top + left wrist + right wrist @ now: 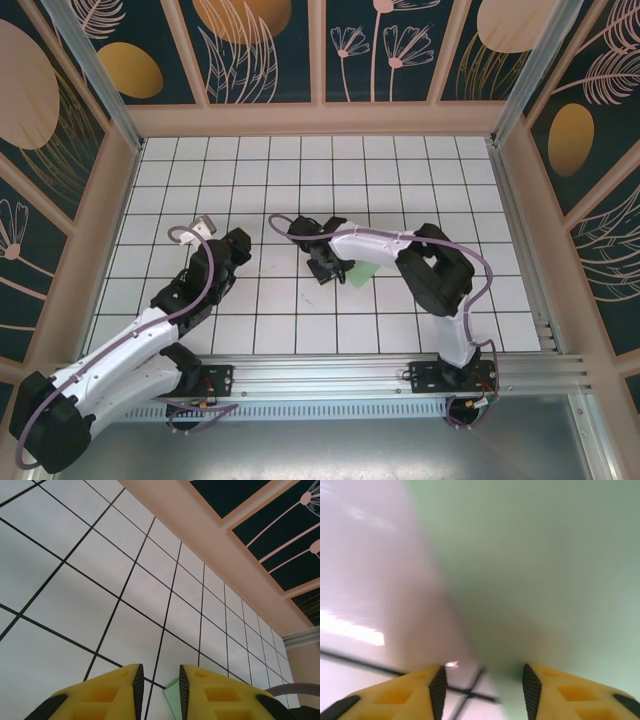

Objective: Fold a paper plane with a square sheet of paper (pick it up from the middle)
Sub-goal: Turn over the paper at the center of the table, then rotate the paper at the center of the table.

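the square sheet of paper (362,272) lies on the desk (300,170) right against the right hand (325,268), showing as a small pale green patch on the side of that hand nearer the arm's elbow, partly covered by the arm. from the right wrist the paper (545,570) looms very close and blurred. one edge of it runs down into the gap of the right hand (482,675), whose fingers stand apart. whether a pad touches the paper i cannot tell.

the left hand (240,248) sits well apart from the right hand, off to its left. in its own view the left hand (161,672) has its fingers a narrow slit apart, gripping nothing, with a green corner (172,700) on the desk beyond them.

the risks, as i judge them:
- the thin sheet may cling to a pad and drag or lift as the right hand pulls away, spoiling any alignment.
- closing here would pinch the edge, not the middle, and crumple it.
- with the left hand so far off, nothing pins the paper, so a nudge could slide it.
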Robot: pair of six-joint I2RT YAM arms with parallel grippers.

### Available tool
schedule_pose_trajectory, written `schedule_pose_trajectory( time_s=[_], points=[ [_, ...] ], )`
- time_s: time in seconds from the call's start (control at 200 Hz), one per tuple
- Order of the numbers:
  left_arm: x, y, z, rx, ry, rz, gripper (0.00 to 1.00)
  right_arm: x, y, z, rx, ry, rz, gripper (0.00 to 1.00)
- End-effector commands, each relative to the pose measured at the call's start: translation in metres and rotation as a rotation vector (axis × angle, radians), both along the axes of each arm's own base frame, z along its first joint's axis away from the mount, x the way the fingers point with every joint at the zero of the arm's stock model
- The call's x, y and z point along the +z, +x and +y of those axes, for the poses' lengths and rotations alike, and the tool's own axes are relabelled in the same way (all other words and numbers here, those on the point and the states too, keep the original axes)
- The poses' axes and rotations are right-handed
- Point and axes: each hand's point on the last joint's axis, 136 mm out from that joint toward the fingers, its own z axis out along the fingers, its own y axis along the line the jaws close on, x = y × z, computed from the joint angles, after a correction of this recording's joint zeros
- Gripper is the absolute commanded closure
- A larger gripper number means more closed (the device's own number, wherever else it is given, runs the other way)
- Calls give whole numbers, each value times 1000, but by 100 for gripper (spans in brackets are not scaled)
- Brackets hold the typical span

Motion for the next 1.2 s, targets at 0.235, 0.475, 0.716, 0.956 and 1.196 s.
schedule_pose_trajectory(
  time_s=[0.235, 0.475, 0.716, 0.956, 1.196],
  points=[
    [-10, 26, -69, -260, -11, 52, 73, 94, 32, -28, -210, 576, -65, 41],
    [-58, 32, -176, -598, -84, 238, 77, 66, 57, -82, -343, 769, 41, 46],
    [-100, 20, -211, -637, -171, 370, 71, 40, 76, -85, -345, 759, 75, 48],
    [-129, 10, -208, -628, -152, 448, 66, 13, 67, -88, -354, 719, 132, 49],
    [-142, 13, -205, -605, -133, 466, 60, 1, 31, -97, -365, 715, 185, 50]
  ],
)
